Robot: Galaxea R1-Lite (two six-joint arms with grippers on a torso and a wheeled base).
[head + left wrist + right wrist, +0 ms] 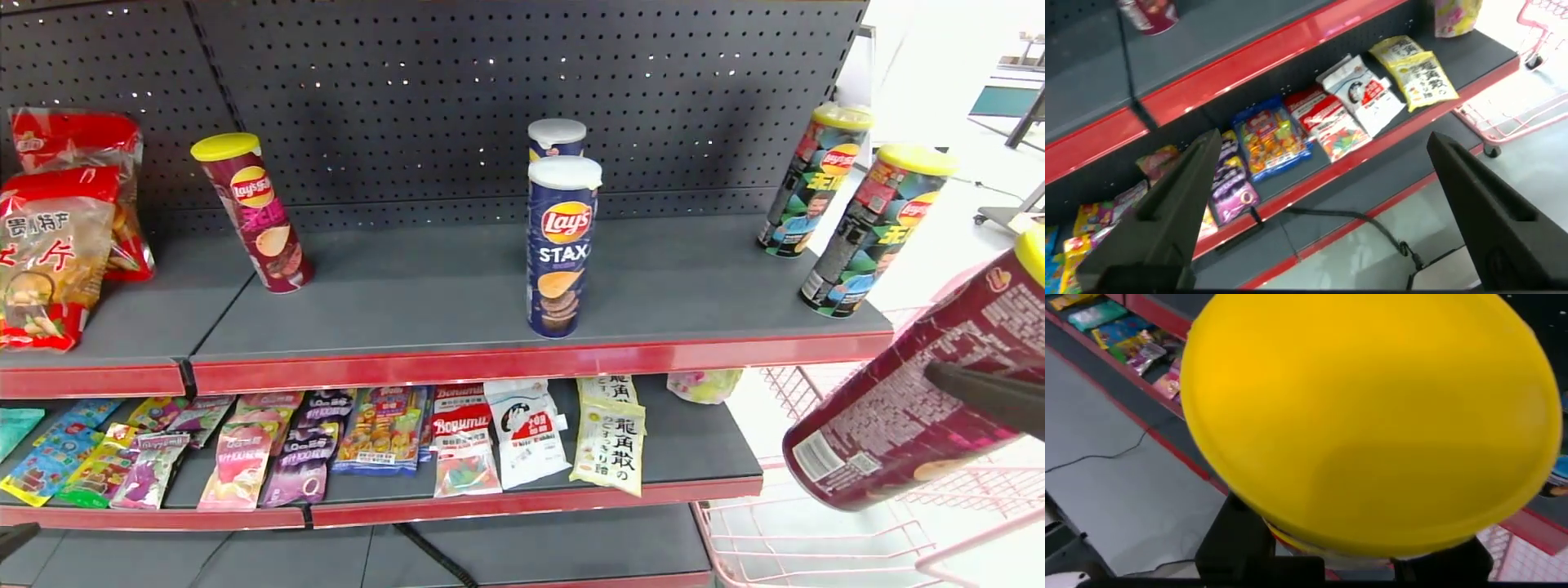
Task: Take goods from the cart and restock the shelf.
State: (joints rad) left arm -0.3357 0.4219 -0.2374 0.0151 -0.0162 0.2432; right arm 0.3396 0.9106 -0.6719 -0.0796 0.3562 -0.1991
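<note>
The right gripper (971, 394) holds the dark red can (882, 408), tilted, off the top shelf's (408, 286) right end. Stand it up straight first, then set it down gently. The left gripper (1319, 151) hangs wide open, below that shelf.

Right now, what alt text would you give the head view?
The right gripper holds a tilted maroon chip can with a yellow lid by a pink cart. On the upper shelf stand another maroon can, two blue cans and two black cans; snack packets lie below.
</note>
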